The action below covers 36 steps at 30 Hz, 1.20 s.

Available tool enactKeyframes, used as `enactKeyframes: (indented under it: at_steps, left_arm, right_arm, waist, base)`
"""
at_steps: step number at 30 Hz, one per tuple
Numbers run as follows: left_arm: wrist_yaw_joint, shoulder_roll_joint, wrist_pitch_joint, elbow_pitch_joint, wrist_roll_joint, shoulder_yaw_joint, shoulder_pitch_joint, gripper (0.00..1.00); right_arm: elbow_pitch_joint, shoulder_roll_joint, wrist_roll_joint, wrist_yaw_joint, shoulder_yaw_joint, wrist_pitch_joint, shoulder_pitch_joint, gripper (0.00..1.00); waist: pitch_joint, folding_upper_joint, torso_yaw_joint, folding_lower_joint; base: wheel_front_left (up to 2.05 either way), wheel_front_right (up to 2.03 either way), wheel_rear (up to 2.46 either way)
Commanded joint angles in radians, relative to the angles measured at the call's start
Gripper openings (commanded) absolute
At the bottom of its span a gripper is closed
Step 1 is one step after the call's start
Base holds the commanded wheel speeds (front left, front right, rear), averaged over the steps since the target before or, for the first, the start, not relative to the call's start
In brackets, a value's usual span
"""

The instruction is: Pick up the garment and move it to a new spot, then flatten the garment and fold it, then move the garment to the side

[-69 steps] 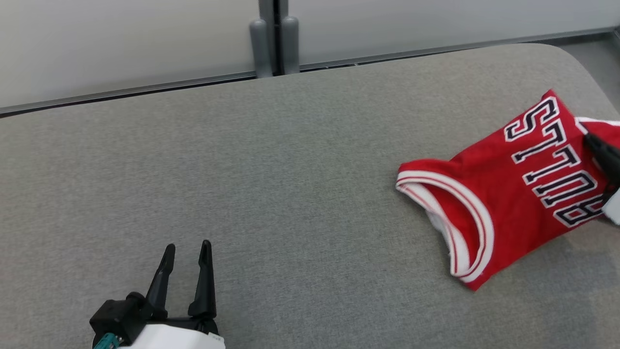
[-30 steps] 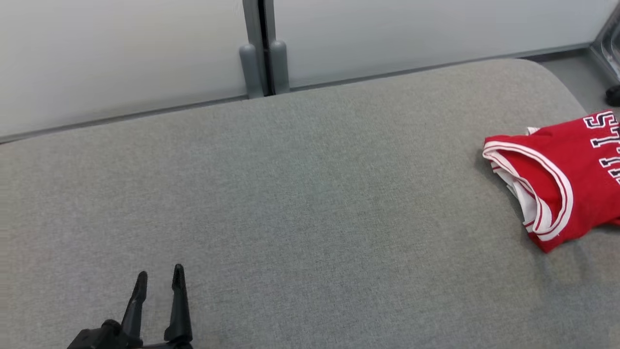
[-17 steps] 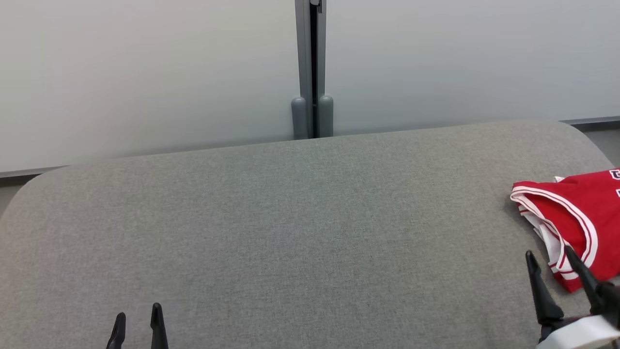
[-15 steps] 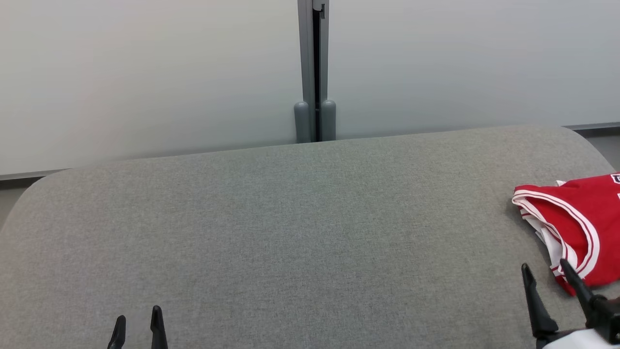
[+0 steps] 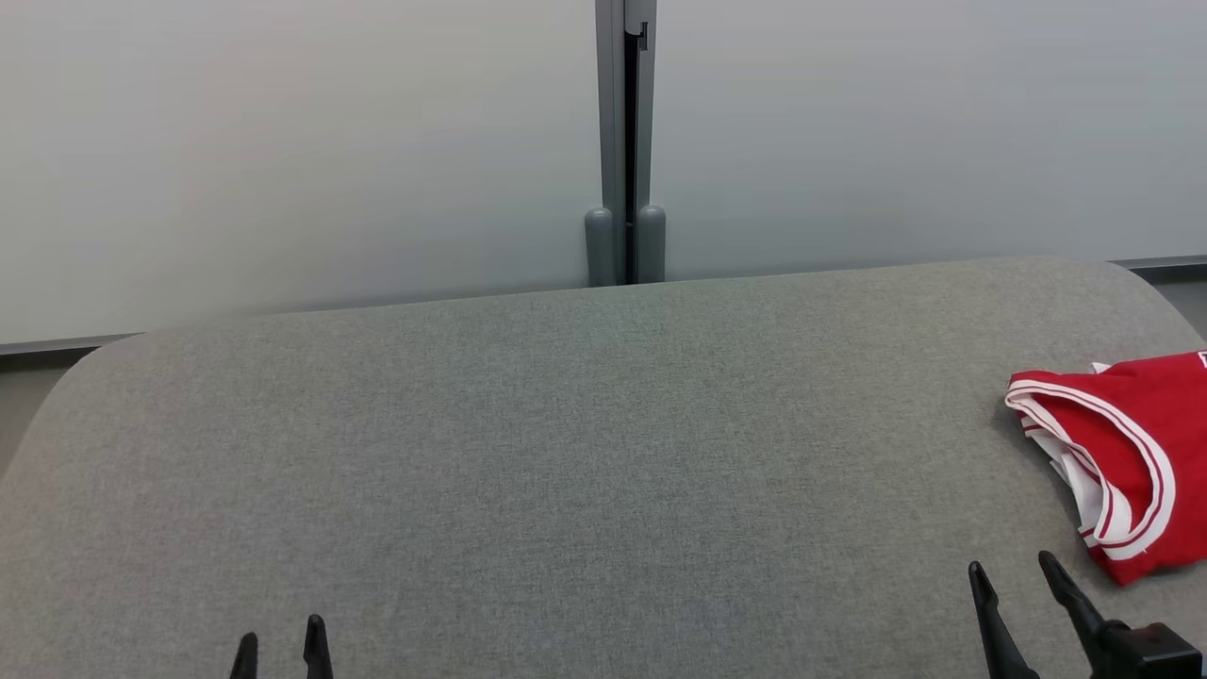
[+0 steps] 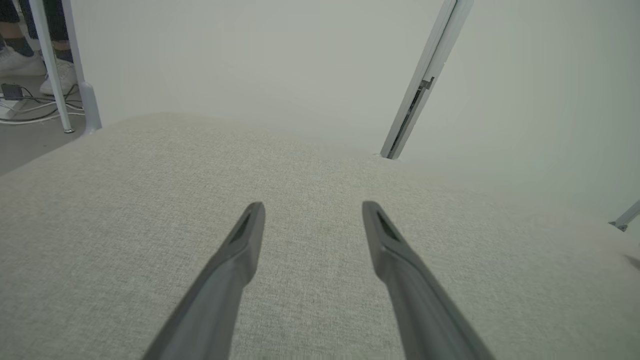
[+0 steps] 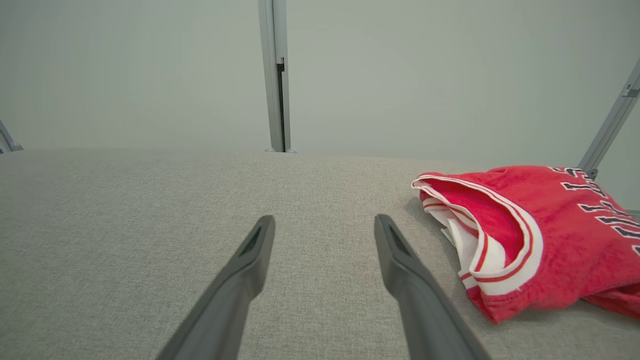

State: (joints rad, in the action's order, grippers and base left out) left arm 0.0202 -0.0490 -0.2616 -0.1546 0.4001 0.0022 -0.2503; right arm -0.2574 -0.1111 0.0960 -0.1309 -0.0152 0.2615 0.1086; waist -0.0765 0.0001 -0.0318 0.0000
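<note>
Red fabric with white-and-red trim identifies the jersey [image 5: 1132,453], which lies folded on the grey cloth-covered table [image 5: 566,453] at its right end, about midway between the front and back edges. The trimmed opening [image 5: 1146,490] points toward the table's left end. White inner layers show inside it. In the right wrist view the jersey [image 7: 540,220] extends from this opening toward the right end of the table [image 7: 125,210], with dark outlined lettering [image 7: 595,200] on the part farthest from the opening. The visible long axis therefore runs along the table's length. The far end is cut off by the picture edge, so the full length cannot be told.

Right gripper [image 5: 1014,571]: located at the front edge near the right end, just beside the jersey's front corner and not touching it. In its own wrist view the right gripper [image 7: 325,222] has its fingers spread wide, with bare cloth between them and the jersey to the right of the right-hand finger [image 7: 400,260].

Left gripper [image 5: 281,651]: located at the front edge toward the left end, well apart from the jersey. In its wrist view the left gripper [image 6: 313,212] is spread wide over bare table [image 6: 150,200], with nothing between the fingers.

Behind the back edge stands a pale partition with a grey post [image 5: 624,141]. A person's shoes [image 6: 20,60] show on the floor past the table's left end.
</note>
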Motion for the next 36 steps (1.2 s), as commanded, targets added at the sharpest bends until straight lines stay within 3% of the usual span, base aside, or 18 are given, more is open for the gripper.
enactKeyframes:
  at_steps: [1,6,20,36]
  left_arm:
    - [-0.002,0.000,0.000,-0.003,-0.004,-0.003,0.000,0.00]
    - [-0.004,0.011,0.012,-0.044,0.005,-0.006,-0.006,0.00]
    - [-0.033,0.008,0.084,-0.053,0.245,0.017,0.069,0.00]
    - [-0.058,0.005,0.145,-0.059,0.447,0.037,0.132,0.00]
  right_arm:
    - [0.000,0.000,0.000,0.000,0.001,0.000,0.000,0.00]
    - [-0.038,0.017,0.020,0.000,-0.002,-0.013,0.007,0.00]
    - [-0.025,0.025,0.318,0.000,-0.021,-0.085,-0.039,0.00]
    - [-0.015,0.032,0.568,0.000,-0.037,-0.145,-0.077,0.00]
  waist:
    - [0.000,-0.0001,0.001,0.0000]
    - [0.001,-0.0001,0.002,0.0000]
    - [0.010,-0.0001,0.006,0.0000]
    - [0.020,-0.0001,0.009,0.0000]
  base:
    - [0.00,0.00,0.00]
    - [0.00,0.00,0.00]
    - [0.00,0.00,0.00]
    - [0.00,0.00,0.00]
